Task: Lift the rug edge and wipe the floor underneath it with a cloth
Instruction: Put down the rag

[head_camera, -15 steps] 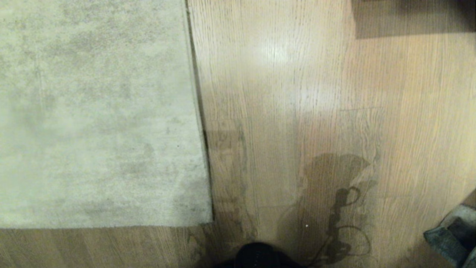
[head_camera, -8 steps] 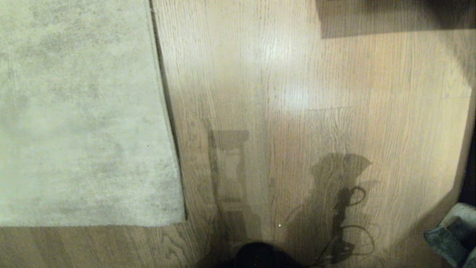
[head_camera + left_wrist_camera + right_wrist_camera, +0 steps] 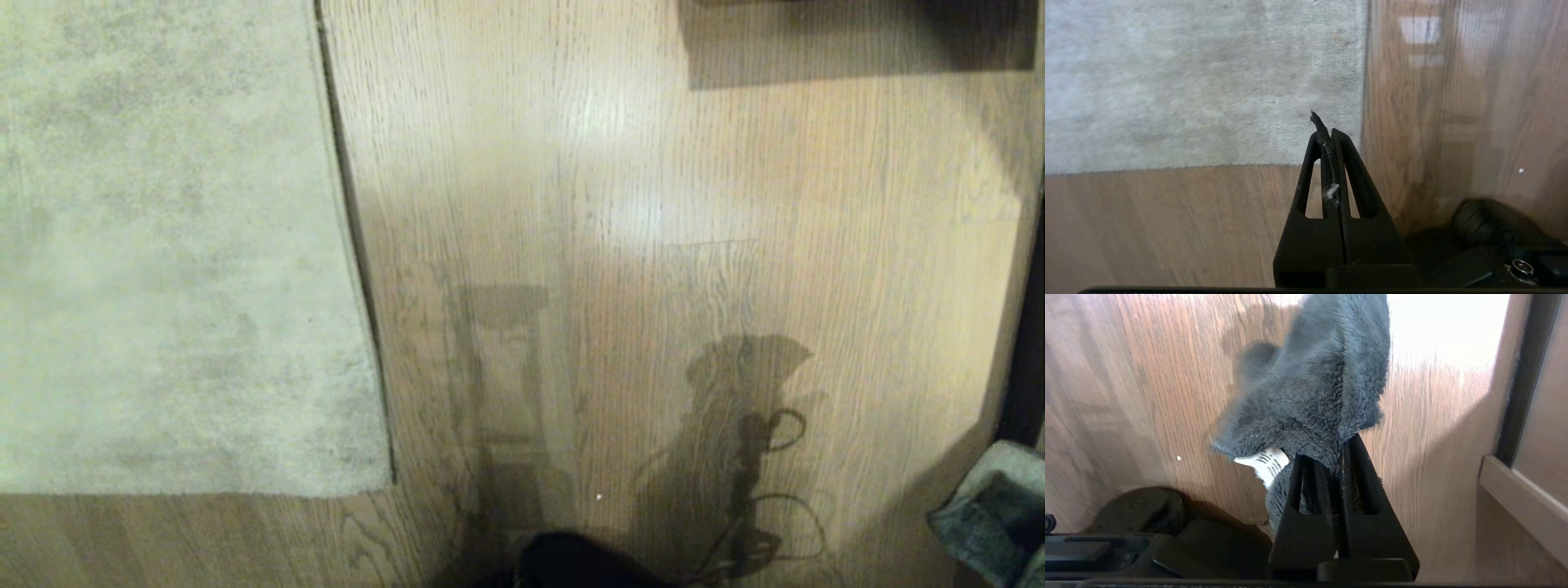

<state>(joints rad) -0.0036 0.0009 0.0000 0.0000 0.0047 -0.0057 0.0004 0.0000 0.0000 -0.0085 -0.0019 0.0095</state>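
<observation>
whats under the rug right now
Nothing there can be seen: the rug lies flat, and its rug edge rests down on the floor. Bare planks show only beside it. The right gripper holds the cloth.

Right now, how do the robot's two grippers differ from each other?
The right gripper is clamped on the cloth, a fluffy grey rag bunched above its tips; the left gripper is shut with nothing in it but a fleck of lint. The left one hangs over the corner of the rug, near the rug edge, while the right one hangs over bare floor. Both are black, tapered and closed.
</observation>
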